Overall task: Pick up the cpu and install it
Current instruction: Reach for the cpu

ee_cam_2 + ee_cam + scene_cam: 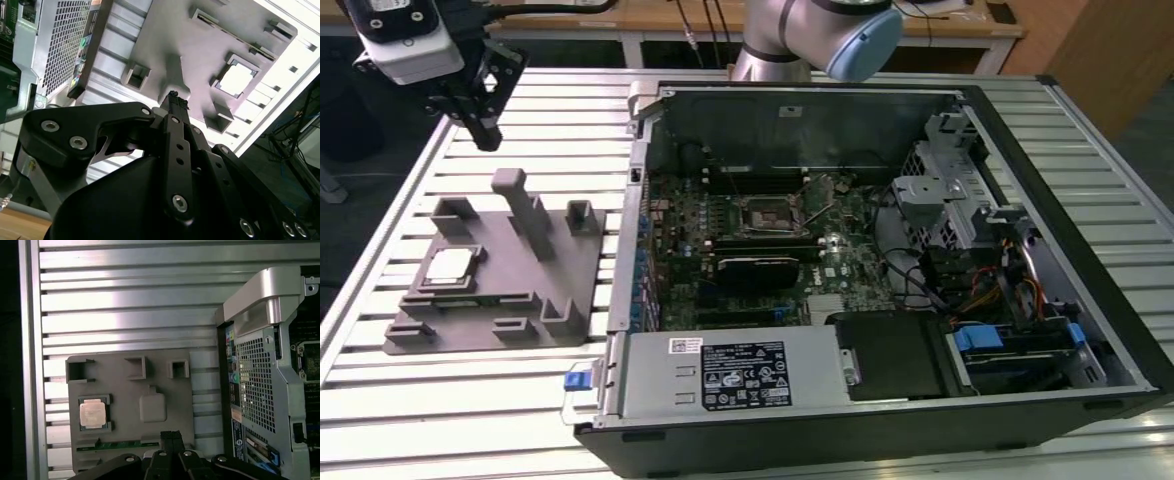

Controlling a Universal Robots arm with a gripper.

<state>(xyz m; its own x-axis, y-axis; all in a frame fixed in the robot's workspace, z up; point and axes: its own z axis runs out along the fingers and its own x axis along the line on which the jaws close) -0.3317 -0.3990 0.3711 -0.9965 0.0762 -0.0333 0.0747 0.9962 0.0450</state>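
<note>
Exterior view shows the cpu [450,265] lying flat in a square recess of the grey fixture [507,290], with nothing touching it. The tool [484,135] hangs above the fixture's far edge, well apart from the cpu. Its fingers are drawn narrow and hold nothing, and in both wrist views the tips meet. The open case [1041,130] stands on the table [494,400] just beside the fixture, to the exterior view's right, and its socket [767,212] looks empty. I judge the task barely begun: the cpu is not yet gripped, so pick-up and install are both left.
</note>
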